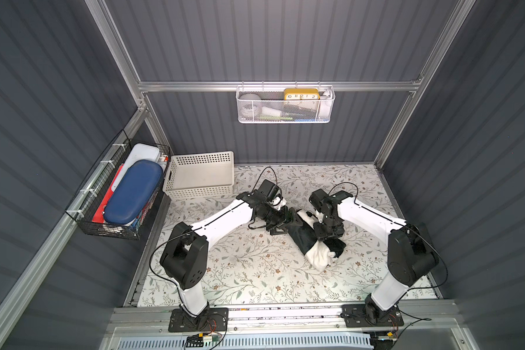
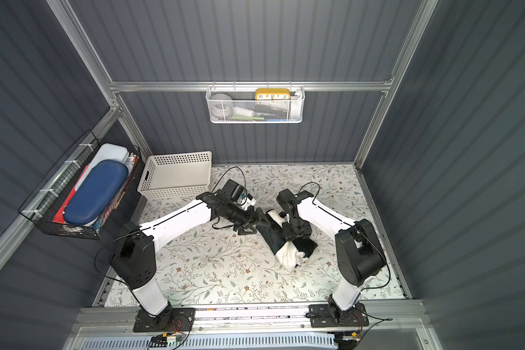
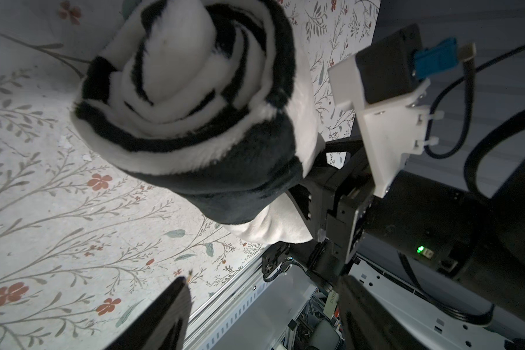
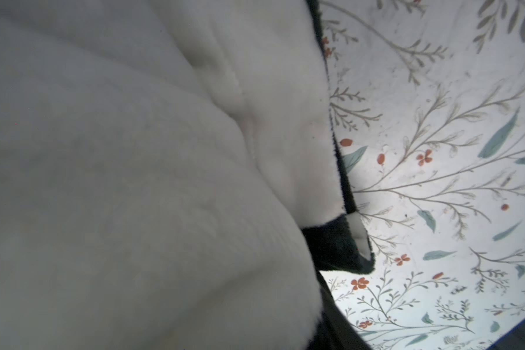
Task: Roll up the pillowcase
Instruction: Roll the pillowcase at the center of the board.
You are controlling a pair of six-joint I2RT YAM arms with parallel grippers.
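Plush of pillowcase (image 4: 134, 181) filling right wrist view; right gripper (image 1: 328, 235) down on it, opening hidden; left gripper (image 1: 290, 225) wide open, empty, beside its upper end. Lying rolled centre-right in both top views, long axis upper-left to lower-right.

**Q:** Pillowcase (image 1: 317, 254): which colours?
**A:** Black and white plush; its rolled end shows alternating black and white spiral bands.
**Q:** Table cover (image 1: 255, 272)?
**A:** Off-white, printed with grey-green sprigs, teal leaves and small red-brown flowers.
**Q:** Containers?
**A:** Perforated basket (image 1: 200, 191), cream-white with rows of holes; wire basket (image 1: 103, 231), black grid, holding a blue case (image 1: 131, 194); mesh basket (image 1: 285, 116), white, with a yellow clock (image 1: 300, 91), black numerals on a white face.
**Q:** Walls (image 1: 285, 39)?
**A:** Dark grey, vertically ribbed.
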